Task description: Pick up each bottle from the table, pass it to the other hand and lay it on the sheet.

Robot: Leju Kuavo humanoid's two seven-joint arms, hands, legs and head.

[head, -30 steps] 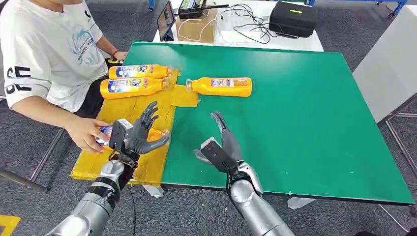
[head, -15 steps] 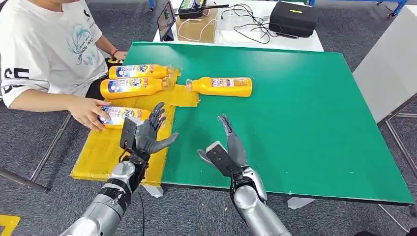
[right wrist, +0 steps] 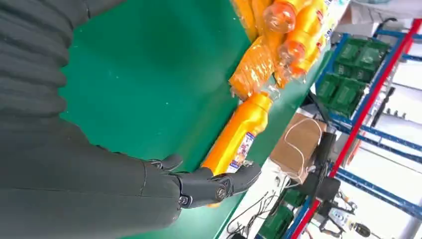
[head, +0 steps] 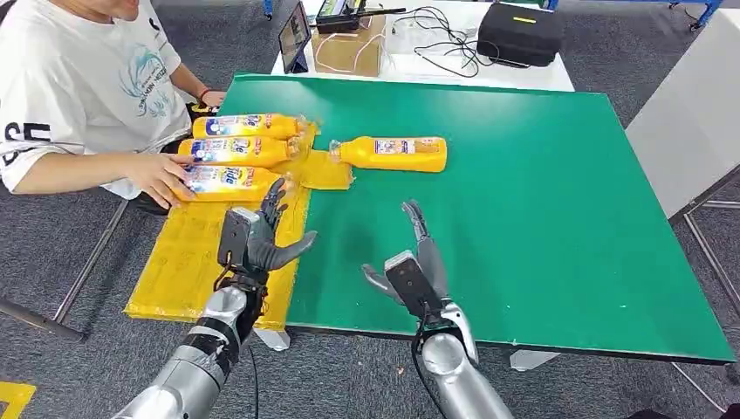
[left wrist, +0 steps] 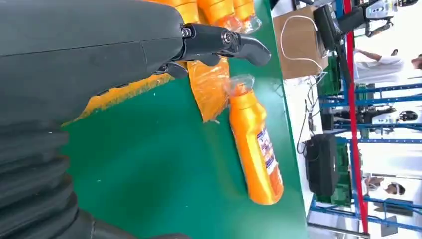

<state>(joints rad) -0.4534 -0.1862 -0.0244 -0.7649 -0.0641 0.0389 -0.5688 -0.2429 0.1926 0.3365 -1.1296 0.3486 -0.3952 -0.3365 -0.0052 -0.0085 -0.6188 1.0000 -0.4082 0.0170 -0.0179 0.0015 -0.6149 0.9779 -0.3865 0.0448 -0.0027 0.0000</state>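
Since a second ago, the person's hand (head: 161, 179) has slid the third orange bottle (head: 229, 182) up the yellow sheet (head: 188, 262), beside the other two. Your left hand (head: 255, 237) and right hand (head: 414, 266) hover spread, empty, over the sheet's edge and the green table (head: 541, 192).

Sheet (head: 188, 262) on table's (head: 524, 218) left edge. Three bottles (head: 231, 151) side by side on sheet's far end, person's hand (head: 161, 179) on nearest. Fourth bottle (head: 393, 154) on table, right of sheet. Cardboard box (head: 349, 48), black case (head: 521, 33) behind table.
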